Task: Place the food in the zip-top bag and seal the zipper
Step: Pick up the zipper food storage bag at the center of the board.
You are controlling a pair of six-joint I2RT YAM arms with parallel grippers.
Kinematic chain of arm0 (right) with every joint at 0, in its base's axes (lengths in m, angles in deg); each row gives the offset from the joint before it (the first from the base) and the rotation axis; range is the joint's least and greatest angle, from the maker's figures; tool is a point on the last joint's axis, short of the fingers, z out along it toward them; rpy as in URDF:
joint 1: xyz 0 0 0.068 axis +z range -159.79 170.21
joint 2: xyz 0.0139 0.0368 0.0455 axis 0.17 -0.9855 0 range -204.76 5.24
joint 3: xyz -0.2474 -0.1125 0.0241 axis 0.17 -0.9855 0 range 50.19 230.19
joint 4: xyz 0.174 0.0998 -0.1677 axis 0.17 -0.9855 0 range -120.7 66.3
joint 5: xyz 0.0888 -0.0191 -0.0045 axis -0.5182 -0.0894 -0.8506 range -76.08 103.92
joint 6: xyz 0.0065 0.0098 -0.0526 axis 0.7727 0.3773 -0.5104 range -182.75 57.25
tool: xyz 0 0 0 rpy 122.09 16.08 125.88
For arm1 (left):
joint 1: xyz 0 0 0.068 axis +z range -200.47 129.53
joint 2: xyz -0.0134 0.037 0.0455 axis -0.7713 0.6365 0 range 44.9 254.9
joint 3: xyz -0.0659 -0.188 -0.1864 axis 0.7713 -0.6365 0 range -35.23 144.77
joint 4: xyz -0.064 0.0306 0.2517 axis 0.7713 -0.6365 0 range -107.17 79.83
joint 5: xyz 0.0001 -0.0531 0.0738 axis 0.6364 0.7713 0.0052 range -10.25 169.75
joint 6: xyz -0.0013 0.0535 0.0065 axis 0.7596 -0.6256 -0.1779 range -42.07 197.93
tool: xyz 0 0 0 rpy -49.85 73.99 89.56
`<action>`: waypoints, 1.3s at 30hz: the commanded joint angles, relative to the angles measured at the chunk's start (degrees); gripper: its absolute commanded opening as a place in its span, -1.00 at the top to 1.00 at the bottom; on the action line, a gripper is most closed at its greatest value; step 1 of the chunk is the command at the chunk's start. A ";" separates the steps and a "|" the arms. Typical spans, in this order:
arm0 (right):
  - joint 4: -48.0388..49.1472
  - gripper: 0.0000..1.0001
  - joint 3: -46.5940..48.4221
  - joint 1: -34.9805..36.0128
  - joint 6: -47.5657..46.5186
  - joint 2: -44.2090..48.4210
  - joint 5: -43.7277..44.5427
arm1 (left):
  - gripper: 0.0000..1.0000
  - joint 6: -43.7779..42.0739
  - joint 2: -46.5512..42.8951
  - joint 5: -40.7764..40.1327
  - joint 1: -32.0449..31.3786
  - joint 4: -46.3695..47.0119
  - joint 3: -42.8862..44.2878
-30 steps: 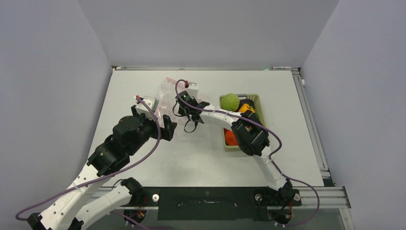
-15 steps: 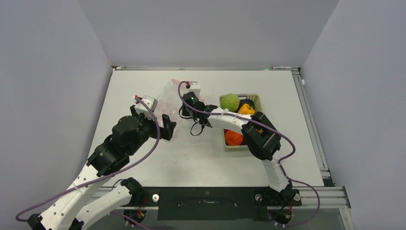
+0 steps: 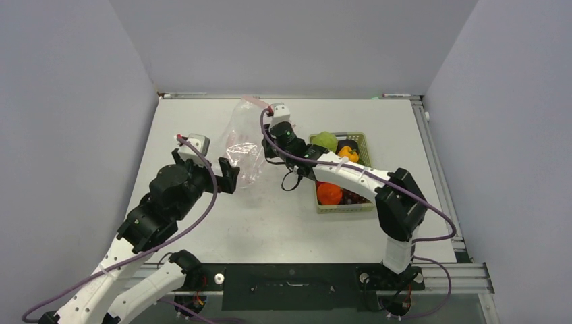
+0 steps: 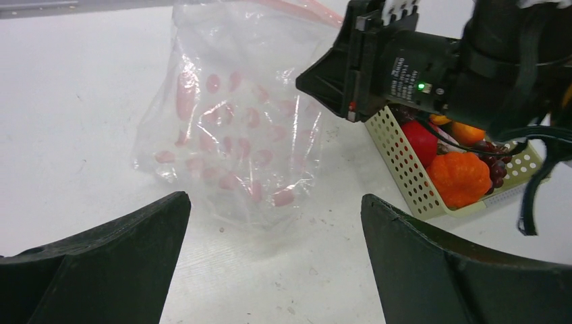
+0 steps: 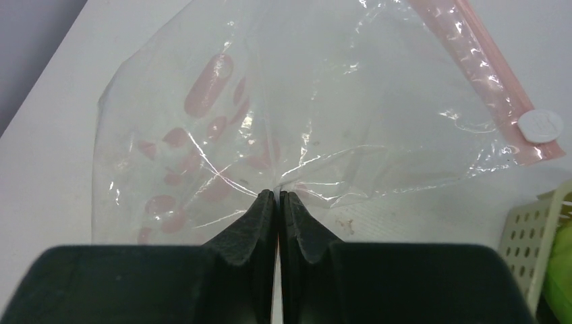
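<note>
The clear zip-top bag (image 3: 243,145) with pink prints hangs upright off the table, its lower edge near the surface. My right gripper (image 3: 267,143) is shut on the bag's film (image 5: 303,101), fingertips pinched together (image 5: 276,194). The pink zipper (image 5: 485,88) runs along the top edge with a white slider (image 5: 539,125). My left gripper (image 4: 275,199) stands open and empty just in front of the bag's bottom (image 4: 236,128). The food lies in the basket: a green cabbage (image 3: 325,140), yellow pepper (image 3: 348,154), orange (image 4: 459,177), red tomato (image 4: 419,140) and grapes (image 4: 496,169).
The pale yellow-green mesh basket (image 3: 364,145) stands right of the bag, close under the right arm. A metal rail (image 3: 438,169) runs along the table's right edge. Grey walls close in the left, back and right sides.
The right gripper has risen and moved toward the back, lifting the bag from lying flat to hanging upright. The left gripper has shifted slightly left and stays open.
</note>
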 commanded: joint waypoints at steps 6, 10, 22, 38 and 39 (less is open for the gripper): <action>-5.26 0.89 -5.79 0.94 -13.90 15.23 -2.09 | -0.92 0.91 -1.22 -1.05 2.51 2.78 -0.74; -8.57 0.89 -8.41 1.14 -17.94 20.66 -4.36 | -0.92 0.64 -1.03 -0.31 3.02 3.04 -0.73; -17.80 0.89 -15.46 1.47 -29.67 35.37 -11.37 | -0.93 -2.23 2.35 8.06 3.86 -0.96 5.76; -31.30 0.89 -17.47 2.33 -48.70 44.25 -25.77 | -0.92 -0.02 9.21 9.53 3.95 -12.08 16.06; -31.92 0.89 -17.56 2.44 -50.01 44.83 -26.70 | -0.93 -0.06 9.38 9.68 4.01 -12.67 16.26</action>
